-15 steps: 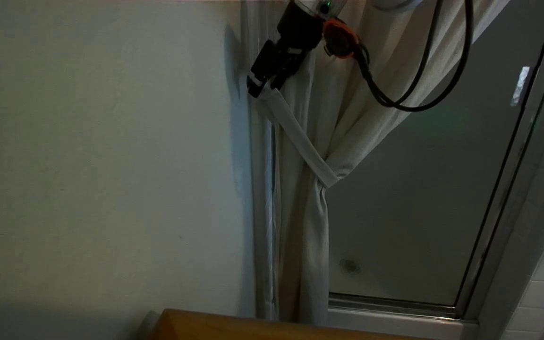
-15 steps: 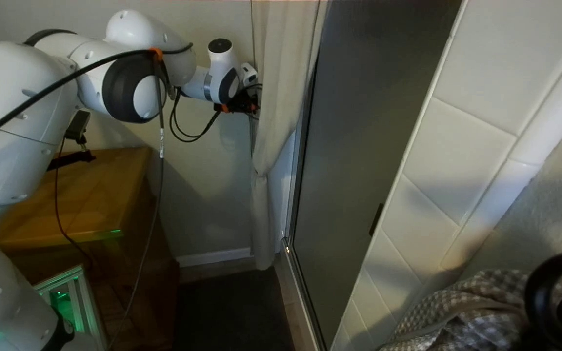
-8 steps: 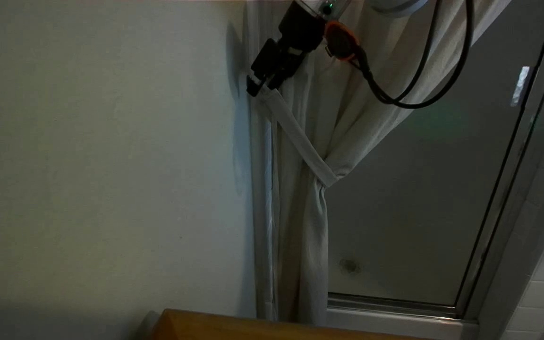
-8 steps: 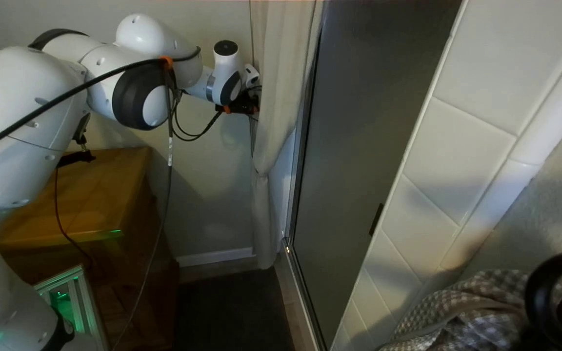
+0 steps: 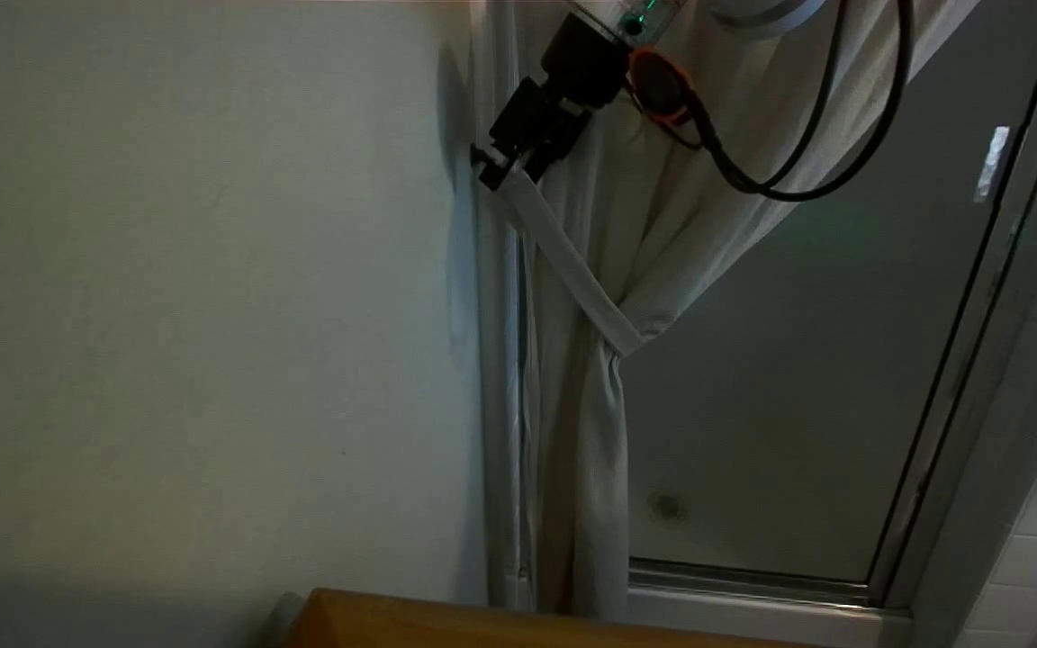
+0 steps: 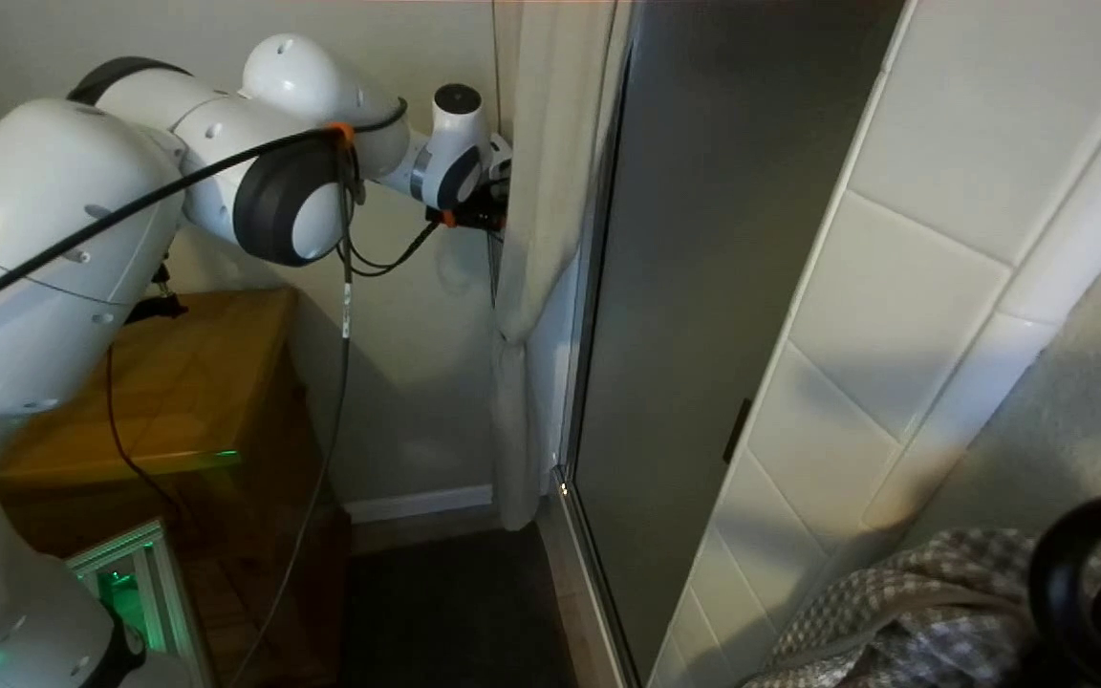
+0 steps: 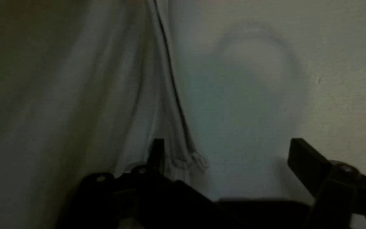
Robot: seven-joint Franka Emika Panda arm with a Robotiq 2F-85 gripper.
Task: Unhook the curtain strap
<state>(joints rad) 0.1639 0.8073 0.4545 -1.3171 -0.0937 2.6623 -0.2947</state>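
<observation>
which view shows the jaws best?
Wrist view: both fingers show up close, dark, with the jaws plainly apart. Exterior views give less: small, by the upper end of the strap, or out of sight behind the curtain.

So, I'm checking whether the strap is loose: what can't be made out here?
In an exterior view: whether the curtain strap is fastened at its upper end, with the dark gripper in the way.
In an exterior view: the gripper's front end, hidden behind the curtain.
In the wrist view: the curtain strap's course, too dark and blurred.
</observation>
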